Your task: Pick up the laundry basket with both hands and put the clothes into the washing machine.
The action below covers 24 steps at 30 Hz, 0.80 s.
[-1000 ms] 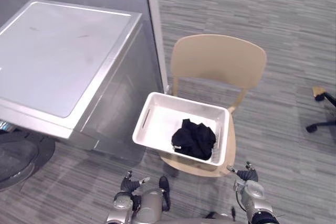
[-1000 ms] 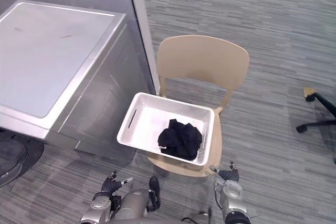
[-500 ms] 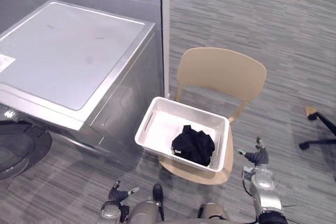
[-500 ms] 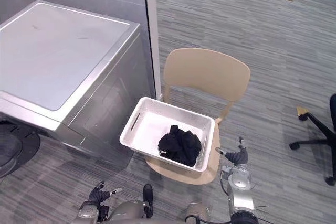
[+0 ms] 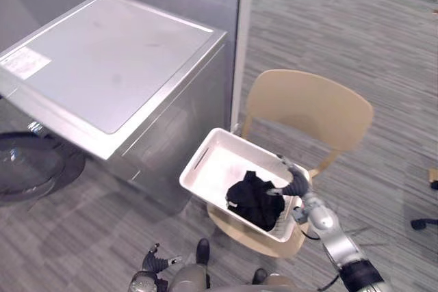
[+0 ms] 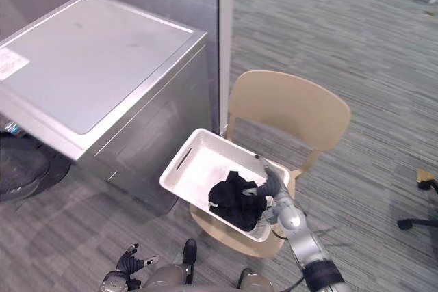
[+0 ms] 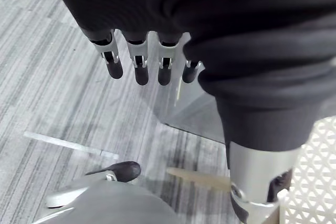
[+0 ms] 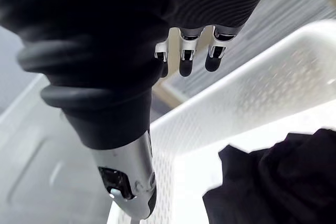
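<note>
A white laundry basket sits on the seat of a tan chair. A bundle of black clothes lies in its right half. My right hand hovers at the basket's right end, just above the rim, fingers relaxed and open. In the right wrist view its fingers hang straight over the basket's rim, with the black clothes below. My left hand is low near the floor, left of the chair, open and empty; its fingers point at the carpet.
The silver washing machine stands left of the chair, its round dark door open at the front. A grey partition post rises behind the basket. An office chair's base shows at the far right.
The camera has shifted. My right hand has risen from beside the chair's front to the basket's right end. My left hand stays low.
</note>
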Motion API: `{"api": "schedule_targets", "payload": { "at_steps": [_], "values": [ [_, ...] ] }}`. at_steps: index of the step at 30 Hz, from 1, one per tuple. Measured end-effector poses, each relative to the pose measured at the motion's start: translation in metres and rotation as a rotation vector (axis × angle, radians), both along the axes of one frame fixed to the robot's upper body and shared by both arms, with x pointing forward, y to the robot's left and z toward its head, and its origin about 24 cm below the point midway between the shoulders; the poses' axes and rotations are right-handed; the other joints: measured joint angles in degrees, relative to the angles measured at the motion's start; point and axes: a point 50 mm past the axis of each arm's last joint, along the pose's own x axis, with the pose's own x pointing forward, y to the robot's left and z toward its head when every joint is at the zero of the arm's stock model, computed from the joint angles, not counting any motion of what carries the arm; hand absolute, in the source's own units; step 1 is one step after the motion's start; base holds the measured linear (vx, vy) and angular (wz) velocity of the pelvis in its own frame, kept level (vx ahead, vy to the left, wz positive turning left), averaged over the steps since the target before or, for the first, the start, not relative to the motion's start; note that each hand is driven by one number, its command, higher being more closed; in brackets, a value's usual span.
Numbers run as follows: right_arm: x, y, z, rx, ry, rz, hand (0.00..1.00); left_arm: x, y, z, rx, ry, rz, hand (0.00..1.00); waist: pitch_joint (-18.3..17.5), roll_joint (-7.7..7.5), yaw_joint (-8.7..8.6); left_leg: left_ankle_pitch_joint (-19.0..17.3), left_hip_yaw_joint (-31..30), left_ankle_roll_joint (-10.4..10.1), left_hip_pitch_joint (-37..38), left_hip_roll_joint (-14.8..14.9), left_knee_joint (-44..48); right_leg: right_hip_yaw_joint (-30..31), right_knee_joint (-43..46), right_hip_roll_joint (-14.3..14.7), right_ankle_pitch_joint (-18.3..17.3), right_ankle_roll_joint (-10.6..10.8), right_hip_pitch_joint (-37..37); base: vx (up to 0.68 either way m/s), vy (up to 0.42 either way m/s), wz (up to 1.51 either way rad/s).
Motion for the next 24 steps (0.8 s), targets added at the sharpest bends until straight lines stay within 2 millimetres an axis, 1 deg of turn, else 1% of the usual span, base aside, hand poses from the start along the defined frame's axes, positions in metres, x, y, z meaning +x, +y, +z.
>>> {"api": "schedule_targets", "payload": {
  "at_steps": [1,2,3,4,5,6,7,8,9,10,11,12,13,14,15,16,17,18,19,21,23,24],
  "values": [
    [0.01,0.004,0.0,-0.048,0.003,0.037,0.0,0.009,-0.003,0.002,-0.002,-0.021,-0.017,0.0,1.82,0.7,1.03,1.04,-1.63,0.19,-1.13,-0.48,0.1,-1.62,0.89,-0.27,-0.54,-0.36,-0.37,-0.1,-0.007,0.78],
    [0.021,0.008,0.002,-0.102,-0.002,0.068,0.0,0.016,-0.005,0.004,-0.004,-0.039,-0.026,0.0,3.38,1.11,1.72,1.78,-3.12,-0.16,-2.86,-0.94,0.25,-2.63,3.58,-0.94,-2.1,-0.61,-2.35,-0.14,0.0,0.8],
    [0.028,0.01,0.004,-0.128,-0.007,0.081,0.0,0.02,-0.006,0.005,-0.006,-0.048,-0.03,0.0,4.17,1.47,2.1,2.17,-3.59,0.01,-3.84,-1.01,0.37,-3.1,5.26,-1.16,-2.6,-0.91,-3.74,-0.18,0.004,0.55],
    [0.042,0.014,0.009,-0.194,-0.02,0.107,0.0,0.026,-0.007,0.007,-0.005,-0.063,-0.03,0.0,5.83,1.61,3.35,3.13,-4.56,-0.42,-5.88,-1.21,0.42,-3.21,8.74,-2.13,-3.94,-1.35,-6.97,-0.16,0.005,0.4],
    [0.051,0.015,0.013,-0.24,-0.025,0.12,0.0,0.03,-0.007,0.009,-0.003,-0.075,-0.031,0.0,7.39,1.76,3.97,3.71,-5.2,-0.71,-6.92,-1.4,0.43,-3.6,11.07,-2.47,-4.81,-1.68,-8.64,-0.24,-0.011,0.44],
    [0.063,0.012,0.018,-0.279,-0.024,0.111,0.0,0.039,-0.006,0.012,0.0,-0.101,-0.03,0.0,9.8,1.84,4.67,4.42,-6.05,-0.84,-7.7,-1.71,0.19,-4.13,13.8,-3.42,-6.01,-1.95,-10.3,-0.16,-0.016,0.39],
    [0.068,0.011,0.021,-0.297,-0.023,0.104,0.0,0.041,-0.006,0.013,0.002,-0.111,-0.028,0.0,10.59,1.91,4.7,4.68,-6.47,-1.0,-8.35,-1.86,0.02,-4.56,15.19,-3.9,-6.52,-2.15,-11.27,-0.22,-0.035,0.39],
    [0.076,0.007,0.026,-0.333,-0.027,0.086,0.0,0.045,-0.005,0.015,0.004,-0.124,-0.019,0.0,11.53,1.93,4.85,5.6,-7.09,-1.3,-9.99,-2.05,-0.34,-4.75,17.69,-4.54,-7.35,-2.32,-13.81,-0.2,-0.049,0.28],
    [0.084,0.001,0.032,-0.363,-0.035,0.059,0.0,0.048,-0.006,0.016,-0.007,-0.136,-0.008,0.0,12.43,2.14,4.93,6.59,-7.52,-1.8,-11.28,-2.21,-1.16,-4.77,19.93,-5.1,-7.96,-2.62,-16.28,-0.23,-0.062,0.23],
    [0.09,-0.006,0.038,-0.391,-0.041,0.032,0.0,0.054,-0.008,0.018,-0.01,-0.151,-0.01,0.0,13.84,2.45,4.93,7.36,-7.73,-1.66,-11.67,-2.33,-1.94,-4.78,21.6,-5.66,-8.45,-2.71,-17.6,-0.22,-0.069,0.17],
    [0.097,-0.016,0.045,-0.426,-0.045,-0.01,0.0,0.062,-0.009,0.022,-0.015,-0.176,-0.014,0.0,15.14,2.67,4.89,7.84,-7.75,-2.0,-12.97,-2.64,-2.27,-4.64,23.95,-6.55,-9.23,-2.75,-19.99,-0.15,-0.051,0.15],
    [0.099,-0.021,0.047,-0.441,-0.043,-0.031,0.0,0.066,-0.011,0.024,-0.021,-0.189,-0.011,0.0,15.28,2.7,4.86,8.02,-7.63,-2.02,-14.04,-2.76,-2.34,-4.63,25.12,-6.99,-9.55,-2.9,-21.48,-0.18,-0.072,0.14],
    [0.103,-0.028,0.053,-0.464,-0.052,-0.072,0.0,0.075,-0.014,0.027,-0.034,-0.219,-0.003,0.0,15.31,2.75,4.8,8.37,-7.38,-2.02,-15.92,-2.77,-3.03,-4.56,26.78,-7.53,-9.91,-3.12,-24.33,-0.13,-0.067,0.1],
    [0.105,-0.03,0.056,-0.473,-0.065,-0.088,0.0,0.079,-0.016,0.029,-0.039,-0.233,0.004,0.0,15.32,2.75,4.72,8.4,-7.31,-2.05,-16.68,-2.74,-3.49,-4.56,27.31,-7.71,-10.0,-3.25,-25.52,-0.15,-0.118,0.1],
    [0.11,-0.031,0.066,-0.493,-0.107,-0.116,0.0,0.089,-0.02,0.035,-0.057,-0.268,0.019,0.0,15.47,2.78,4.53,8.55,-6.34,-2.15,-18.23,-2.5,-4.09,-4.5,28.56,-8.08,-10.16,-3.53,-27.93,-0.1,-0.103,0.03],
    [0.112,-0.03,0.071,-0.492,-0.13,-0.127,0.0,0.093,-0.021,0.037,-0.063,-0.283,0.024,0.0,15.49,2.82,4.46,9.18,-5.9,-2.44,-18.78,-2.3,-4.08,-4.38,29.01,-8.13,-10.21,-3.62,-28.65,-0.11,-0.128,-0.07],
    [0.116,-0.029,0.08,-0.488,-0.17,-0.148,0.0,0.101,-0.025,0.042,-0.072,-0.314,0.036,0.0,15.51,2.78,4.45,10.28,-5.42,-2.34,-19.69,-2.18,-3.97,-3.96,29.92,-8.21,-10.41,-3.91,-30.04,-0.07,-0.108,-0.12],
    [0.119,-0.028,0.087,-0.483,-0.199,-0.168,0.0,0.109,-0.032,0.047,-0.101,-0.351,0.047,0.0,15.52,2.8,4.31,10.34,-4.99,-2.33,-20.41,-2.12,-3.96,-3.74,30.35,-8.32,-10.45,-3.97,-31.07,-0.07,-0.125,-0.12],
    [0.121,-0.028,0.089,-0.474,-0.207,-0.18,1.0,0.112,-0.036,0.049,-0.115,-0.365,0.052,0.0,15.53,2.8,4.31,10.39,-4.67,-2.36,-20.7,-2.08,-3.96,-3.68,30.55,-8.42,-10.46,-3.98,-31.48,-0.04,-0.117,-0.06],
    [0.122,-0.03,0.094,-0.436,-0.224,-0.217,1.0,0.121,-0.056,0.054,-0.178,-0.402,0.05,0.0,15.53,2.78,4.14,11.05,-4.01,-2.07,-20.95,-2.25,-3.9,-3.62,31.17,-8.91,-10.74,-3.82,-31.9,-0.01,-0.097,0.01],
    [0.123,-0.031,0.096,-0.419,-0.227,-0.231,1.0,0.122,-0.065,0.056,-0.206,-0.415,0.048,0.0,15.53,2.78,4.12,11.19,-3.69,-2.22,-20.95,-2.43,-3.78,-3.54,31.33,-9.16,-10.82,-3.73,-31.91,0.01,-0.071,0.02],
    [0.123,-0.031,0.097,-0.417,-0.232,-0.233,1.0,0.122,-0.067,0.056,-0.21,-0.414,0.048,0.0,15.53,2.78,4.12,11.27,-3.63,-2.12,-20.95,-2.45,-3.75,-3.52,31.33,-9.18,-10.82,-3.72,-31.91,0.01,-0.077,0.0]
  ]
}}
